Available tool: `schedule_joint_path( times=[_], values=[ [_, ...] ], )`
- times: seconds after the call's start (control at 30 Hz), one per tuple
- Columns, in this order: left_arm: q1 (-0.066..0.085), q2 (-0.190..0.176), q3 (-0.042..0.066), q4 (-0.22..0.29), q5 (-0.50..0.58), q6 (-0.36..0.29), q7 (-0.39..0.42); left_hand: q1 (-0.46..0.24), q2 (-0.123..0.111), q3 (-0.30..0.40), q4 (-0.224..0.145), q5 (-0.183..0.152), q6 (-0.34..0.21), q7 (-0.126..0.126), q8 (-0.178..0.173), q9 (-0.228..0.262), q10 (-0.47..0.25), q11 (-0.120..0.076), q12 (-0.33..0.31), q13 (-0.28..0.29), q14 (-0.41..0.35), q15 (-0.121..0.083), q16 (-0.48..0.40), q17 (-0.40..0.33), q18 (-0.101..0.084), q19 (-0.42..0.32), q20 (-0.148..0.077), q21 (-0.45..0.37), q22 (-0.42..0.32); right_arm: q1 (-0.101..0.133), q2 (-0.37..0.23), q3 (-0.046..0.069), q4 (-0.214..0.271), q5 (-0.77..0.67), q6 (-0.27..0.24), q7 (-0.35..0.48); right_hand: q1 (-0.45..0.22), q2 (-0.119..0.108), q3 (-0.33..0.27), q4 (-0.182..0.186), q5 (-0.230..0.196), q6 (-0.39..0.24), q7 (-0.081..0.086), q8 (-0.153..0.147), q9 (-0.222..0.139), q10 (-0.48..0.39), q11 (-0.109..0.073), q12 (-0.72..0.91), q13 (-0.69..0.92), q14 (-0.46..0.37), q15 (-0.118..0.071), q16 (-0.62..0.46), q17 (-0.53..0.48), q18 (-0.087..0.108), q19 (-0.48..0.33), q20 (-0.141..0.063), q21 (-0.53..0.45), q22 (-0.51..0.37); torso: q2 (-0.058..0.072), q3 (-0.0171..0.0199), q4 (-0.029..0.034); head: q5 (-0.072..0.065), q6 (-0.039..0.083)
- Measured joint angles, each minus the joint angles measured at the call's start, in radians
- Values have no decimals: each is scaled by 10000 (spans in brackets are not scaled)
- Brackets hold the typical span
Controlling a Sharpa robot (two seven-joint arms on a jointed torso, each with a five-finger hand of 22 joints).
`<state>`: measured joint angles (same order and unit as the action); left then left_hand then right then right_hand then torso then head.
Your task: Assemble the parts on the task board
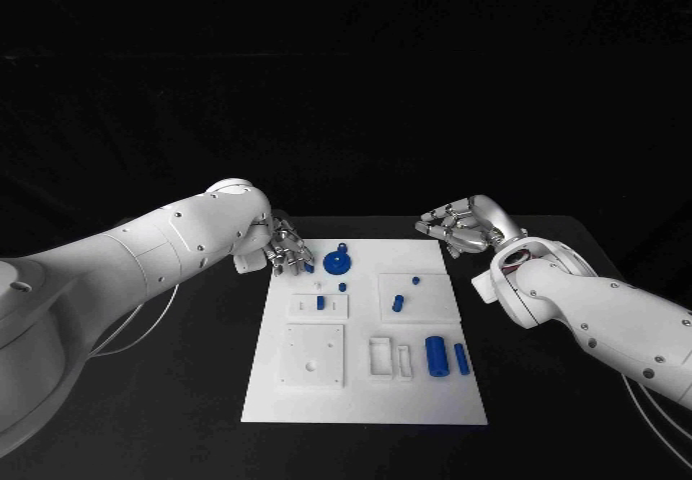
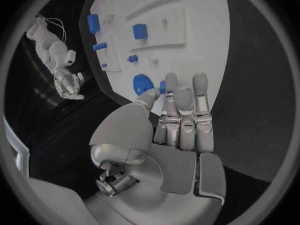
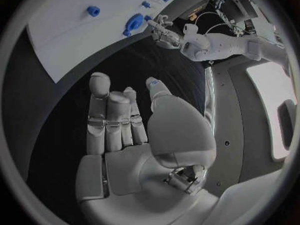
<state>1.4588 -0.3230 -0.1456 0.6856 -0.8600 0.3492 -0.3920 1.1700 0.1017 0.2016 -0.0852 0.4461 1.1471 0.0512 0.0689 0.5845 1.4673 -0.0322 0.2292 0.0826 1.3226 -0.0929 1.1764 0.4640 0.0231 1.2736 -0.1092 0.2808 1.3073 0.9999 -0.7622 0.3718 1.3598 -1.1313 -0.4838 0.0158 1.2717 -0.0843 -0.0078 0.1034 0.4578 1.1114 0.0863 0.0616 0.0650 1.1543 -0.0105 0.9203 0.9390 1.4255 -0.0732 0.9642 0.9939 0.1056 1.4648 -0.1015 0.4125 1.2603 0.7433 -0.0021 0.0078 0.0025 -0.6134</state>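
White task board (image 1: pixel 361 400) lying flat at the middle of the black table (image 1: pixel 173 420), carrying small blue parts. Left hand (image 1: pixel 286 250) at the board's far left corner, fingers close together and extended; in the left wrist view a small blue piece (image 2: pixel 162 87) sits between thumb and fingertips, though whether it is pinched or merely behind them cannot be told. Round blue part with a stub (image 1: pixel 338 262) just beside this hand, on the board. Right hand (image 1: pixel 464 228) off the board's far right corner, above the table, fingers close together and holding nothing. Two blue cylinders (image 1: pixel 447 355) lie near the board's right edge, well apart from both hands.
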Motion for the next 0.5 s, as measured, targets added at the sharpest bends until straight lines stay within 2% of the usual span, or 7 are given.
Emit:
schedule_joint_path(
  times=[0.07, 0.23, 0.37, 0.5],
  values=[
    [-4, -61, -2, 113, 40, -30, 1, 52, -32, 0, -1, 142, 38, 38, 0, 21, 0, 0, 0, 0, 40, -40, 51, 51, -1, 0, 0, 111, 0, 0, -6, 0, 0, 0, 0, 0, 0, 0, 0, 0, 0, 0, 0, 0, 0, 0, 0, 0, 0, 0, 0, 0, 0, 1, 0, 0, 0, 0, 0, 0, 1, 2, 0],
    [-27, -332, -11, 586, 126, -228, -4, 114, -96, 0, -2, 850, 125, 124, 86, 160, 0, 1, 10, 18, 175, -104, 117, 184, 0, 21, -92, 320, 8, 0, -34, 0, -3, 0, 0, 1, 0, 0, 0, 0, 0, 1, -1, 0, 0, 0, 0, 0, 0, 0, 0, 0, 0, 1, 0, 0, 0, 0, -12, -1, 11, 6, 0],
    [-39, -650, -18, 1125, 194, -495, -46, 18, -220, 0, -3, 1307, 181, 182, 97, 245, -4, -72, 217, 66, 338, -156, 117, 298, 0, 57, -127, 534, 7, 0, -70, 0, -7, -1, -1, 2, 0, 0, 0, 0, -1, 2, -2, 0, 0, 0, 0, 0, 0, 0, 0, 0, 0, 1, 0, 0, 0, 0, -26, -6, 31, -4, 0],
    [1, -1080, -12, 1932, 262, -838, -112, -113, -351, 1, -3, 1672, 234, 235, 120, 301, -36, -104, 393, 92, 409, -194, 117, 436, 0, 63, -134, 675, 6, 0, -107, 0, -10, -1, -1, 3, 0, 0, 0, 0, -1, 2, -2, 0, 0, 0, 0, 0, 0, 0, 0, 0, 0, 1, 0, 0, 0, 0, -48, -18, 66, -21, -17]
  ],
)
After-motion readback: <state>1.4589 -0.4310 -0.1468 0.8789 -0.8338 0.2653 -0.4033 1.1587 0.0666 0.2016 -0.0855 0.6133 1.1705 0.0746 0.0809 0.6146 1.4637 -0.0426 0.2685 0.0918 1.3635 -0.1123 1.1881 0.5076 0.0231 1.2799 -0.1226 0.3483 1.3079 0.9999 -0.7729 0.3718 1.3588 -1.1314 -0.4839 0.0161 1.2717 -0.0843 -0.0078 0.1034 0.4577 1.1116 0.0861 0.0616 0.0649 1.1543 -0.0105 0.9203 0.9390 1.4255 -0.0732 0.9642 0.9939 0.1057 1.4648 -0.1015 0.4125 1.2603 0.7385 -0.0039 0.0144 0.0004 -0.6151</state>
